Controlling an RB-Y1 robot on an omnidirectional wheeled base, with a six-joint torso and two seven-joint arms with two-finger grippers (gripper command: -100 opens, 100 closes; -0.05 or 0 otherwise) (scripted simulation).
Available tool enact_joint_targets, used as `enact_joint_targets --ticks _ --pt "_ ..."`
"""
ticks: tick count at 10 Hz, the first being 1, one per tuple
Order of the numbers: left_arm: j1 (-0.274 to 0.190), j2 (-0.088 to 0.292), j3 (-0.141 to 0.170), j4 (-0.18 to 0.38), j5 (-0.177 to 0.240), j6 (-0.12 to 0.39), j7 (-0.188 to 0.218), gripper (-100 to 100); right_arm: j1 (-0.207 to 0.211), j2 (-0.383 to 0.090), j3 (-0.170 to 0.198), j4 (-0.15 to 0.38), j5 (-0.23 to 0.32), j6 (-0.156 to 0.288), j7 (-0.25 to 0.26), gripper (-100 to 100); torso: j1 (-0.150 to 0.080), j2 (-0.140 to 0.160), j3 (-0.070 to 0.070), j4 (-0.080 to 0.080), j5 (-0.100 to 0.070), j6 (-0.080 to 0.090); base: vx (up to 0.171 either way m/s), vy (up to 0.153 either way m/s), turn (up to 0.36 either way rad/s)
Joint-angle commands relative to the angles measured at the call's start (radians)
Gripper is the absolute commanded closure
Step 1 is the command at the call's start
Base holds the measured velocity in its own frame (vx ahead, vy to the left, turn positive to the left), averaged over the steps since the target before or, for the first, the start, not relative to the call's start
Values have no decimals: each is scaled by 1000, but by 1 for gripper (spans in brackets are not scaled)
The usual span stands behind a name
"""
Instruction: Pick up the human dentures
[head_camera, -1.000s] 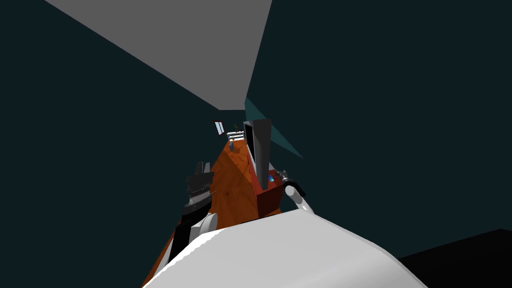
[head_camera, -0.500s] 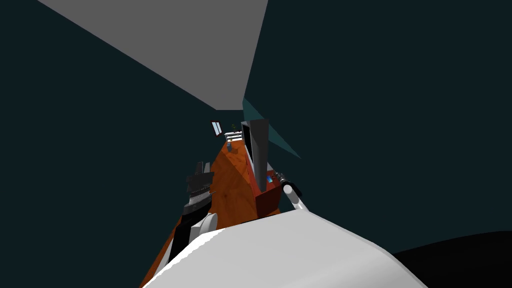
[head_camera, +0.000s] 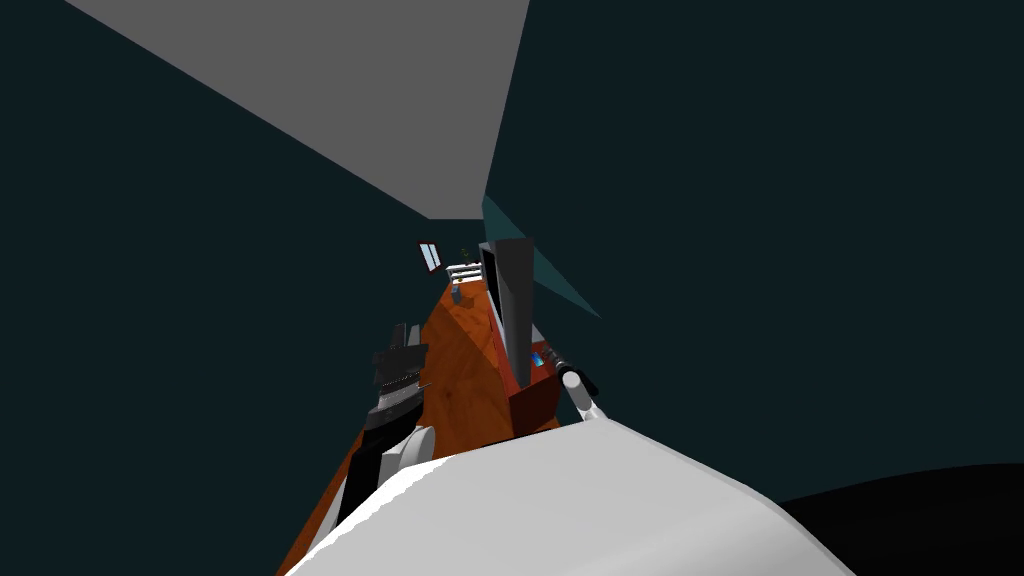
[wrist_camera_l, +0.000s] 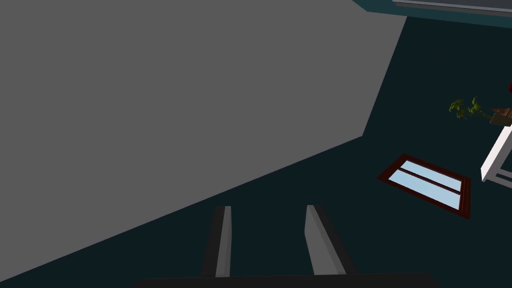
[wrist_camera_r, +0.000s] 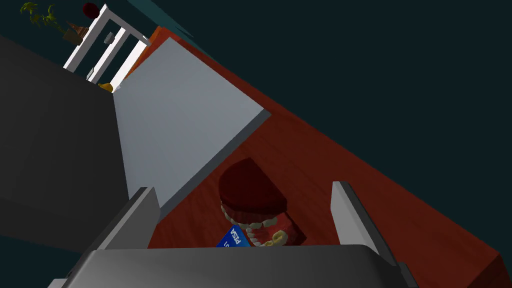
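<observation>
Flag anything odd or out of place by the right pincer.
Only the dentures: they lie on the red-brown top between the fingers of the open right pincer, a blue card overlapping them. Nothing looks spilled or broken.

Dentures (wrist_camera_r: 252, 205) on counter (wrist_camera_r: 350, 170), between the two fingers of right claw (wrist_camera_r: 242, 190), close in to the claw's body, touching neither finger. Card (wrist_camera_r: 235, 237) just beside the dentures on the claw-body side, part hidden by the body. Flat panel (wrist_camera_r: 185, 115) lies on the counter beyond the claw, its near edge just past the dentures. Shelf (wrist_camera_r: 107, 37) far beyond the claw, behind the panel's far end; plant (wrist_camera_r: 37, 12) on top of the shelf. Left claw (head_camera: 400, 335) off the counter's left side, well apart from the dentures.
</observation>
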Motion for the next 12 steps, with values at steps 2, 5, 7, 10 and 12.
enact_joint_targets --ticks 2,5,7,10,12 --pt "0 0 0 0 0 0 0 0 -13 36 -7 38 -31 17 -33 -100 0 0 0 0 0 0 0 6 -16" --pt "0 0 0 0 0 0 0 0 -13 27 5 41 -35 8 -41 0 0 0 0 0 0 0 0 0 0" --pt "0 0 0 0 0 0 0 0 -11 5 10 53 -48 -24 -68 -100 -1 0 0 0 0 -1 0 -10 234" --pt "0 0 0 0 0 0 0 0 -5 -39 19 76 -74 -86 -121 -100 -1 0 0 0 0 0 1 -18 236" --pt "0 0 0 0 0 0 0 0 -8 -38 35 79 -71 -90 -125 100 -1 0 0 0 0 0 -1 -8 18"
